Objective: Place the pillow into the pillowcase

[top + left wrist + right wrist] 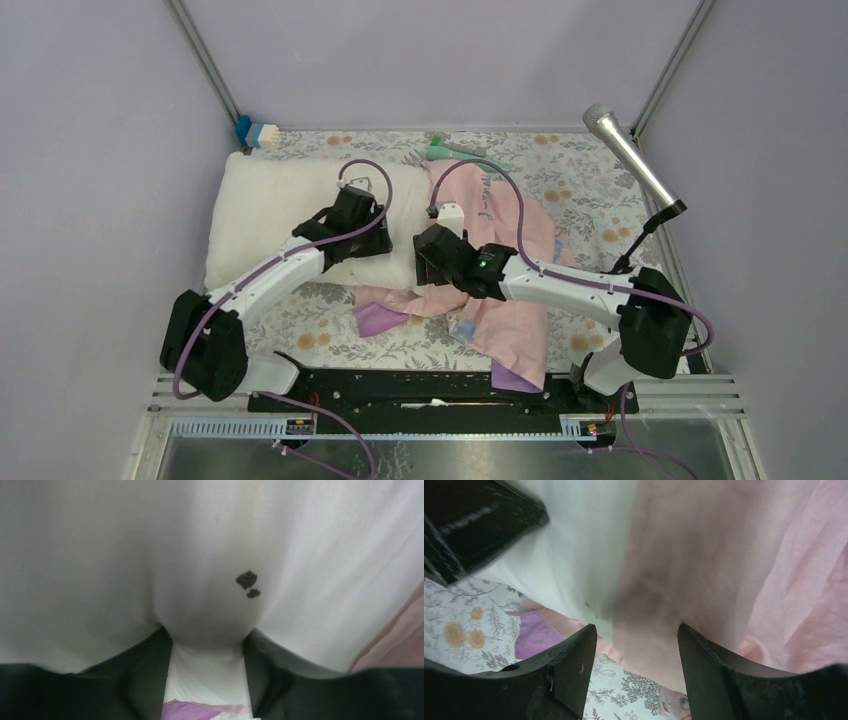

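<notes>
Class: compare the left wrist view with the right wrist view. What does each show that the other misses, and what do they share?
Only the left wrist view shows two dark spots on the pillow. Only the right wrist view shows more than a scrap of the floral table cloth. Both show the white pillow, the pink pillowcase and its purple lining.

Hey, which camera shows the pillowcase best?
The top view: most of the pillowcase lies crumpled right of the pillow. The right wrist shows only a pink close-up; the left wrist, a sliver at its edge.
</notes>
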{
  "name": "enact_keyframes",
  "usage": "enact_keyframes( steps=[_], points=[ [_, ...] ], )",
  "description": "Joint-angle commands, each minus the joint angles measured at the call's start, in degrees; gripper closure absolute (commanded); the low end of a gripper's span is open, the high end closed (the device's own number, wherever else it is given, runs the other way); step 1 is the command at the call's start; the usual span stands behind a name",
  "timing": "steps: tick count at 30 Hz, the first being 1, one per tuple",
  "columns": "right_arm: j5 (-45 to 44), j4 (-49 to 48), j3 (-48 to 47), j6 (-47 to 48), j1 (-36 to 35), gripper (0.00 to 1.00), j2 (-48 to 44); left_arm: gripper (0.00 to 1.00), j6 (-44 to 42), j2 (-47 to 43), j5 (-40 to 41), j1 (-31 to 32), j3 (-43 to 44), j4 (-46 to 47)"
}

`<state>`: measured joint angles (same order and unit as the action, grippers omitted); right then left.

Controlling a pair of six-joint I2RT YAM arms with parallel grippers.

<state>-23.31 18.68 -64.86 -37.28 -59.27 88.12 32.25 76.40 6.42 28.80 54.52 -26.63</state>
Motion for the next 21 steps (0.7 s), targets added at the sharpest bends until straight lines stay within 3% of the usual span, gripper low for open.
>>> enact_keyframes(
  steps=[1,3,4,7,15,17,19,21],
  points=[
    [-4.6,-0.4,0.0,-1.0,-0.3,0.34,2.0,0.68,1.7,3.4,-4.2,-0.2,-1.2,6.4],
    [-5.4,1.0,-0.5,-1.0,-0.3,0.38,2.3,0.97,3.8,4.4,-8.7,-1.2,-2.2,8.8],
    [-5.5,1.7,-0.9,-0.8,-0.3,0.42,2.3,1.00,5.5,5.0,-12.1,-2.6,-3.0,10.3],
    [-5.9,4.1,-2.8,-0.5,-0.2,0.51,2.7,1.00,11.2,6.5,-20.8,-7.2,-6.6,16.8],
    [-5.7,11.1,-12.8,1.3,-2.8,0.81,5.5,1.00,17.7,7.1,-26.9,-10.6,-11.7,24.4],
    [-5.9,12.8,-15.8,1.8,-3.4,0.78,7.4,1.00,18.4,7.1,-27.4,-10.6,-12.4,25.5],
    [-7.9,15.9,-18.2,1.8,-3.6,0.64,9.2,1.00,19.0,6.6,-27.3,-10.6,-13.2,26.2],
    [-10.4,17.2,-18.2,1.0,-3.8,0.55,9.7,1.00,19.2,5.7,-26.5,-10.6,-13.7,26.1]
  ],
)
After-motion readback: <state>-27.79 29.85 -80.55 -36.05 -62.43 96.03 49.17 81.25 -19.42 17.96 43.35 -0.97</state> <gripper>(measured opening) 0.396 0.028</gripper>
